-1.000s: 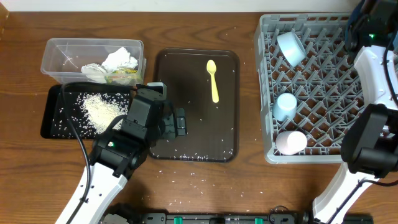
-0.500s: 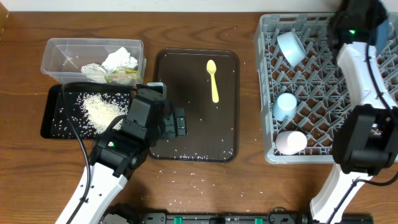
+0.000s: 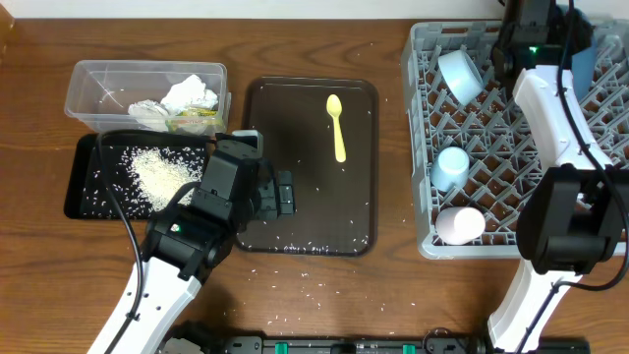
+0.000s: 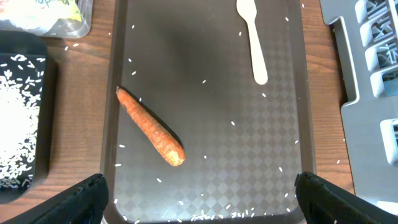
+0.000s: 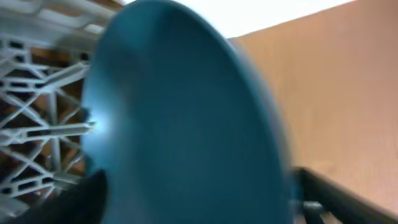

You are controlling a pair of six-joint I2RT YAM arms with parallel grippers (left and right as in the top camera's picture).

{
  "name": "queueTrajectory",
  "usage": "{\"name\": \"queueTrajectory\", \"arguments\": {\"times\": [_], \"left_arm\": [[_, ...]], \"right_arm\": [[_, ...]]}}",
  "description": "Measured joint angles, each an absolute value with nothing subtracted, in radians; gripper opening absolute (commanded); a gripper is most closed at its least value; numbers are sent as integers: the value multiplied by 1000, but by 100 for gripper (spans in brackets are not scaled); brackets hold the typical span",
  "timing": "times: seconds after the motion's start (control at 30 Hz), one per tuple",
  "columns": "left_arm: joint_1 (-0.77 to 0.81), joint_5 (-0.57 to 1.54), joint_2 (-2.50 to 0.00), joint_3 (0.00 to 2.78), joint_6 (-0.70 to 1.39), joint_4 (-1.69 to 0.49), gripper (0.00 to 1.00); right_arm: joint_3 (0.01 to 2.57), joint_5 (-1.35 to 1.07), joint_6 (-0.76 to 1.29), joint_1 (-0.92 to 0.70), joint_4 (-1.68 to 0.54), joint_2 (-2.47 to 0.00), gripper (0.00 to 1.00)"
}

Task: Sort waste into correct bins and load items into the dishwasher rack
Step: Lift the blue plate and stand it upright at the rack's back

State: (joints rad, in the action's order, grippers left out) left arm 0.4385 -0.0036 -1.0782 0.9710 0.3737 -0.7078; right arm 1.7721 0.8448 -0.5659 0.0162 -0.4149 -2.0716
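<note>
A brown wooden table (image 3: 393,295) with dark grain lines is seen under everything. A big dark brown serving tray (image 3: 295,147), shaped like a rectangle with round corners, is laid flat near the middle of the table. A raised rim is seen all round it. In the left wrist view the tray (image 4: 249,143) is marked with small diamonds. A pale white strip (image 3: 246,8) is seen past the table's far edge.
</note>
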Motion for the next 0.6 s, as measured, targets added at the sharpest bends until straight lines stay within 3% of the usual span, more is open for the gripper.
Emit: {"name": "queueTrajectory", "arguments": {"times": [0.23,0.6], "left_arm": [[439,-4,-1078,971,374,-708,98],[439,-4,-1078,971,374,-708,98]], "right_arm": [[1765,772,-487,16,-449,-2042,99],[1756,398,-292,16,-510,-1749,99]]}}
